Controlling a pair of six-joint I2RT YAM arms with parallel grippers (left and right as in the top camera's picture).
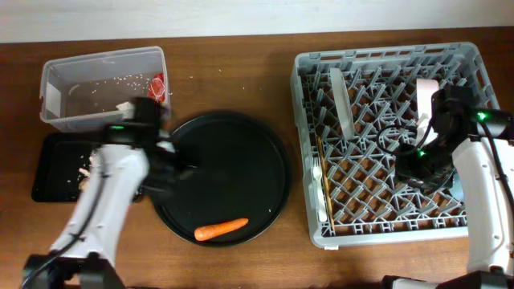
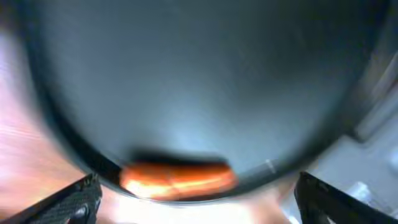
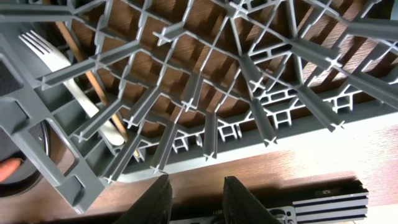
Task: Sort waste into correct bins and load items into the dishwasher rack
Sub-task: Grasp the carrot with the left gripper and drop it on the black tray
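Right, starting at the far left: the shallow black tray [image 1: 52,172] lies on the table [image 1: 241,72], and the clear tub [image 1: 104,54] sits just behind it with a red wrapper [image 1: 157,83] tucked in its right end.

Next along, the left arm reaches over the left side of the round black tray [image 1: 233,160]. The left gripper [image 2: 199,205] has its jaws spread wide with nothing between them.

And there's the target: the carrot [image 1: 221,229], alone on the round tray, close to its near rim. It is toward the robot and a little right of the left gripper. In the blurred left wrist view the carrot [image 2: 177,178] sits ahead of the fingertips [image 2: 81,199], its long axis running side to side, the same way the jaws are spread. My call is that the wrist needs a quarter turn, so the fingers close across the carrot, not end to end. The left arm is clearly the nearer one.

Moving right, the dishwasher rack [image 1: 385,60] already holds an upright white plate [image 1: 341,100]. A fork [image 3: 46,53] and chopsticks [image 3: 93,81] lie along its left edge. The right gripper [image 3: 198,202] hangs over the rack's near right part, its jaws a little apart and holding nothing, well away from the carrot.
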